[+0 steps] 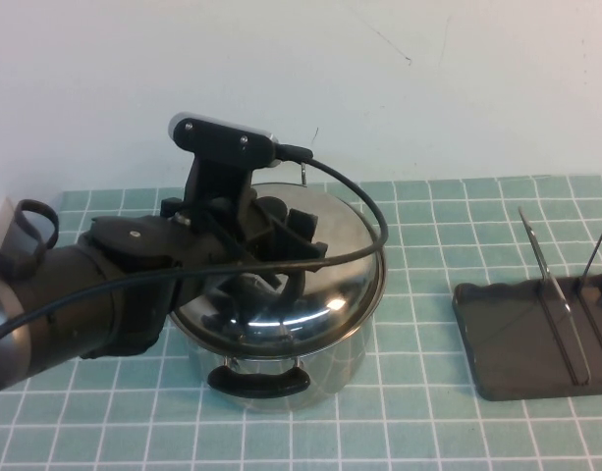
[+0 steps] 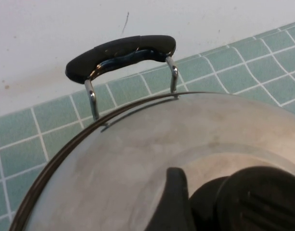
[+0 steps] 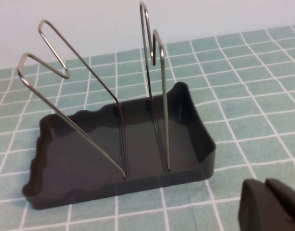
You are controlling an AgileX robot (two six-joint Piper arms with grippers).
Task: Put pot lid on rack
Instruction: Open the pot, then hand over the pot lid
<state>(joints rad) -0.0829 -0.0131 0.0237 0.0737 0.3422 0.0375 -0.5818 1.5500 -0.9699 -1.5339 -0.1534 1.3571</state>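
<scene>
Now left claw [image 1: 286, 235] over pot lid [image 1: 320, 285] knob; right claw [image 3: 270, 204] near rack [image 3: 118, 154].

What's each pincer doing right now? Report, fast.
Left pincer: over the pot lid, around its knob; grip cannot be told.
Right pincer: beside the rack; cannot be told.

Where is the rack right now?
In the high view, the rack sits on the tiled table at the robot's right, apart from the pot; the right gripper hovers beside it.
</scene>
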